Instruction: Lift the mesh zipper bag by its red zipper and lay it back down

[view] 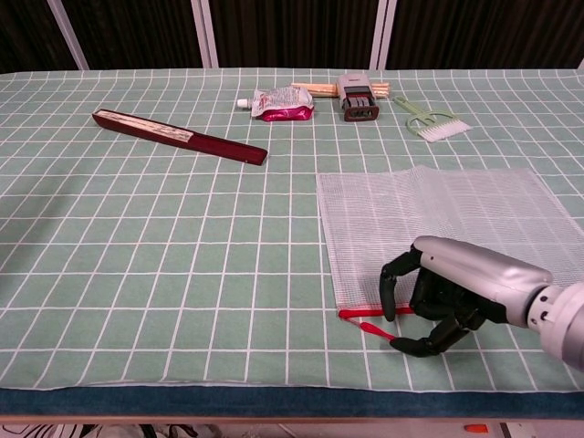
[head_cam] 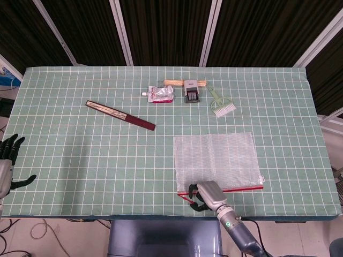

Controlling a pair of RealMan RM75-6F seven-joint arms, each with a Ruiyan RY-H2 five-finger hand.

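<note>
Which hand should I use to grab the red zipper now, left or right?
Right. The right hand is already at the bag's red zipper near the front edge. The left hand sits off the table's far left.

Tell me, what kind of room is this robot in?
Probably a robot test lab. A table with a green checked cloth holds odd practice items like a mesh zipper bag and a folded fan, with dark curtains behind.
</note>
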